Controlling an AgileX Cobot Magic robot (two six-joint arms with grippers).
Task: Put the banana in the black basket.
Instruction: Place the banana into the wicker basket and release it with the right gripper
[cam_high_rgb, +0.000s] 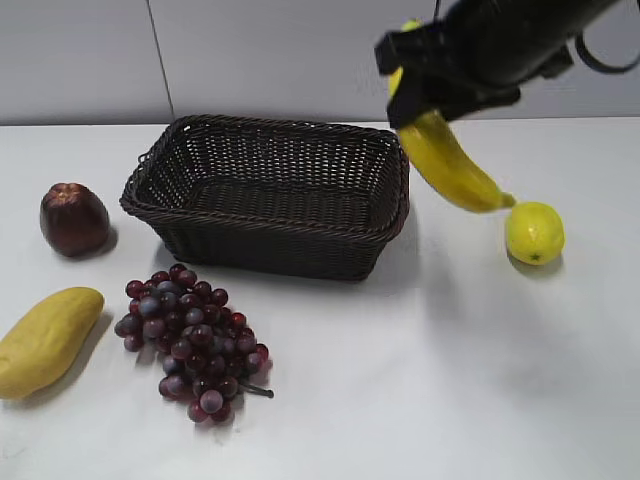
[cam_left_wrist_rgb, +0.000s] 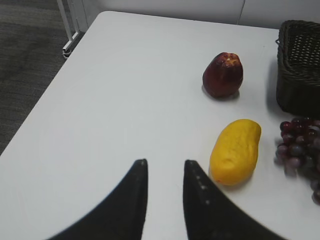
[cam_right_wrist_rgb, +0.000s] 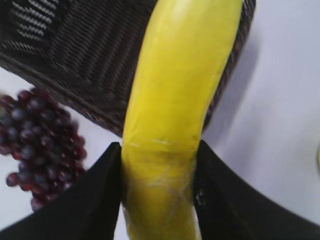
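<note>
Above the black basket's (cam_high_rgb: 270, 195) right edge, the right gripper (cam_right_wrist_rgb: 160, 187) pinches the banana (cam_high_rgb: 447, 160) aloft, which could slip or snag the rim and land outside.

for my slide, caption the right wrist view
Right gripper clamps glossy yellow banana above dark woven wicker basket.

Lab bench (white table (cam_high_rgb: 450, 400), bare wall (cam_high_rgb: 80, 60)).
</note>
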